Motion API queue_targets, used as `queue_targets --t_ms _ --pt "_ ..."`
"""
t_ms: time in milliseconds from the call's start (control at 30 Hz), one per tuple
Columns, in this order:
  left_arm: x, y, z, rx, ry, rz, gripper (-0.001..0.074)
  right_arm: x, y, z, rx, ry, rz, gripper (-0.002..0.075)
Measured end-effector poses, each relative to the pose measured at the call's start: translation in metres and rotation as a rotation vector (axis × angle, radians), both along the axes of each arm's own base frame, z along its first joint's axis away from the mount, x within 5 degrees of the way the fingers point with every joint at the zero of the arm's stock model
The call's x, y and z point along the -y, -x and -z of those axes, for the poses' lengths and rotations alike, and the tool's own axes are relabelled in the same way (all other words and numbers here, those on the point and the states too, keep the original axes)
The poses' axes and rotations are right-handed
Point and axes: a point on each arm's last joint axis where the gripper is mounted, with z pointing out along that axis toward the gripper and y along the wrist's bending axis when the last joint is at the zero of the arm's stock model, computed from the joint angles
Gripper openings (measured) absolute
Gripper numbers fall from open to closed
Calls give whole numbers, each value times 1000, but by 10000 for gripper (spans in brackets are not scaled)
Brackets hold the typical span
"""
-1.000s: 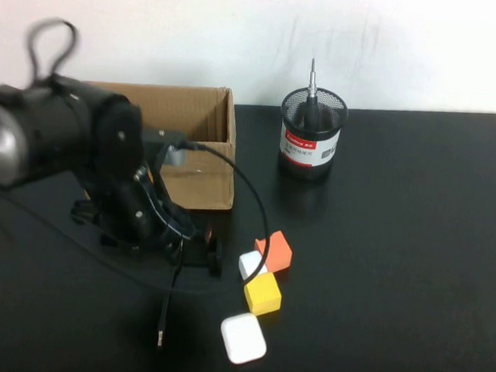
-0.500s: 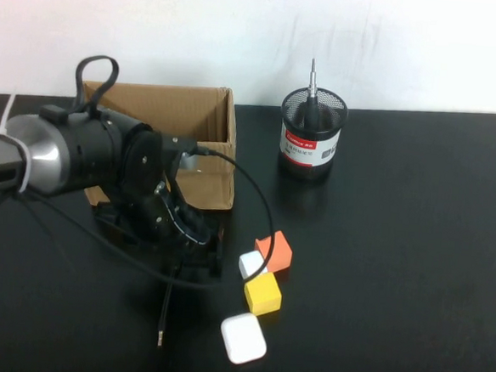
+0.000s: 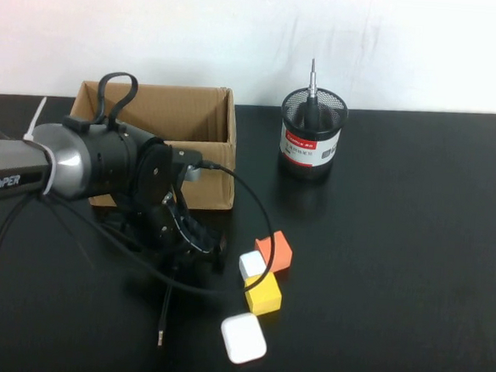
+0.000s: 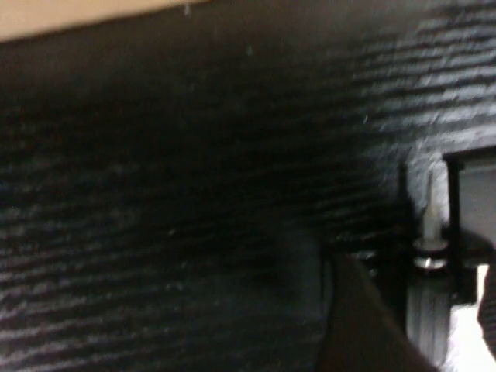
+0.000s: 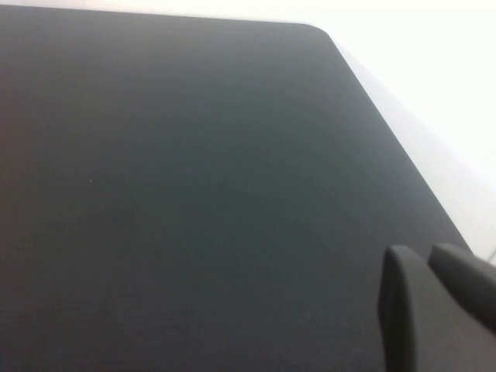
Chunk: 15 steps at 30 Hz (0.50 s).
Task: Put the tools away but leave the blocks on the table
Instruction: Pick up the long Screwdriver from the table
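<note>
My left gripper (image 3: 202, 255) is low over the black table (image 3: 414, 249), just left of the blocks. In the left wrist view its fingers stand apart (image 4: 418, 325) on either side of a grey, metal-tipped shaft (image 4: 428, 306). The thin black rod (image 3: 163, 312) lies on the table in front of the gripper. The pen-like tool (image 3: 311, 92) stands in the mesh cup (image 3: 312, 139). The orange (image 3: 275, 250), white (image 3: 252, 264) and yellow (image 3: 263, 293) blocks sit together. My right gripper (image 5: 425, 252) is shut and empty over bare table near a corner, out of the high view.
An open cardboard box (image 3: 162, 142) stands behind the left arm. A flat white rounded case (image 3: 243, 337) lies in front of the yellow block. The arm's cable loops over the table beside the blocks.
The left arm has swung right and settled lower. Blocks, rod and case have not moved.
</note>
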Motion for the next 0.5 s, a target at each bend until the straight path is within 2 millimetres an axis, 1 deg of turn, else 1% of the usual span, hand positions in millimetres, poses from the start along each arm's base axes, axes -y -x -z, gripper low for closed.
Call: queue_targets --t_ms 33,67,133,200,367,467,500 --pt "0 -1 0 4 1 1 274 0 0 0 0 0 0 -6" --pt "1 -2 0 9 3 3 229 0 0 0 0 0 0 -6" --pt "3 -3 1 13 12 7 111 0 0 0 0 0 0 -6" --pt "4 -2 1 14 10 18 59 0 0 0 0 0 0 -6" --pt "3 -2 -1 21 7 39 51 0 0 0 0 2 0 -6" --pt "0 2 -8 19 -9 50 49 0 0 0 0 2 0 -6" --pt "-2 4 -14 21 -13 50 49 0 0 0 0 2 0 -6"
